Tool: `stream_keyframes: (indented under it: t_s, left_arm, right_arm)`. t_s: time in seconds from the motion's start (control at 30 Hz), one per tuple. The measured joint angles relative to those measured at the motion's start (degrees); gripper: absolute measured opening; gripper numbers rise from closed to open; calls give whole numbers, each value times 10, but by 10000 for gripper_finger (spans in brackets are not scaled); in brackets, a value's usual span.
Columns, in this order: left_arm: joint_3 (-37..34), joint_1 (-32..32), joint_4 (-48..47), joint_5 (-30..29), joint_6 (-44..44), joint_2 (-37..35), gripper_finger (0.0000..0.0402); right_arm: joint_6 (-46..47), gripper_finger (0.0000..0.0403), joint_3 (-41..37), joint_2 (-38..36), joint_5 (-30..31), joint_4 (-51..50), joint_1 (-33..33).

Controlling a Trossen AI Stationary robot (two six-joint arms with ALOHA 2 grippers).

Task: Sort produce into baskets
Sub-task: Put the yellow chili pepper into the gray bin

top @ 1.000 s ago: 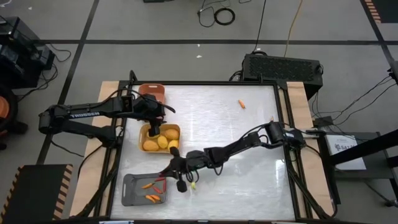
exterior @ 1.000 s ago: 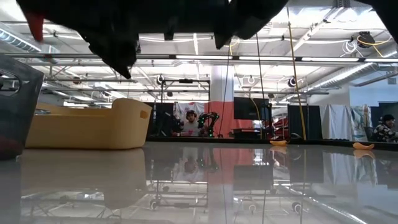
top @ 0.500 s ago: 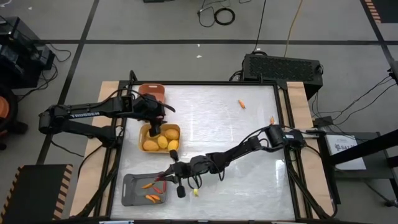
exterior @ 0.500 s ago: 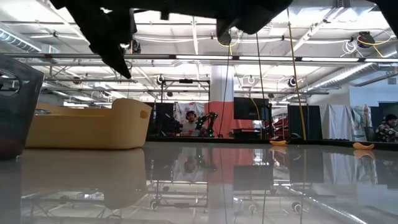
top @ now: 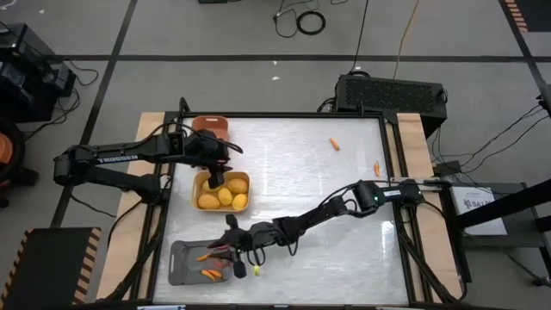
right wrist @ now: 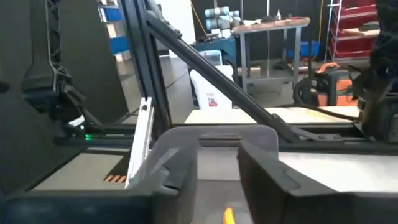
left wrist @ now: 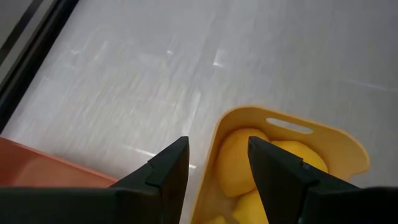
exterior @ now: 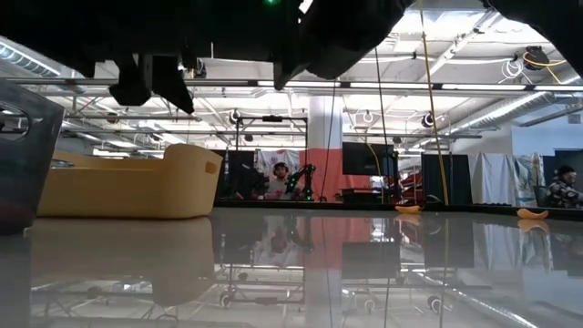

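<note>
Produce on this table looks like small moulded toy stuff, and I'd judge every piece light, stiff and a bit slick, so nothing will bruise but the thin ones may skid on the glossy white tabletop unless pinched across the middle of their length. Two short orange carrot-like sticks are left loose, one at the far middle of the table and a second by the right edge, with a tiny yellowish scrap lying just right of the shallow grey rounded-corner tray at the near left. That tray holds a few thin orange and red sticks. The yellow plastic tray in the middle of the left side carries the egg-sized yellow rounded fruits, and the salmon-orange tray sits beyond it. The right arm is stretched long and low across the table, its right gripper over the right rim of the grey tray, dark fingers a little apart with nothing between them. The left gripper hangs over the far rim of the yellow tray, pointing down, fingers spread and empty
</note>
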Motion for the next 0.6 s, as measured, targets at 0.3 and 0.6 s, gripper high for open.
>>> stream_keyframes:
  t_s: [0.3,0.6]
  left_arm:
    - [0,0,6,0,0,0,173]
    - [0,0,-14,0,1,0,173]
  right_arm:
    - [49,170,0,-11,-13,-31,-2]
    - [2,149,0,-100,-31,-299,-36]
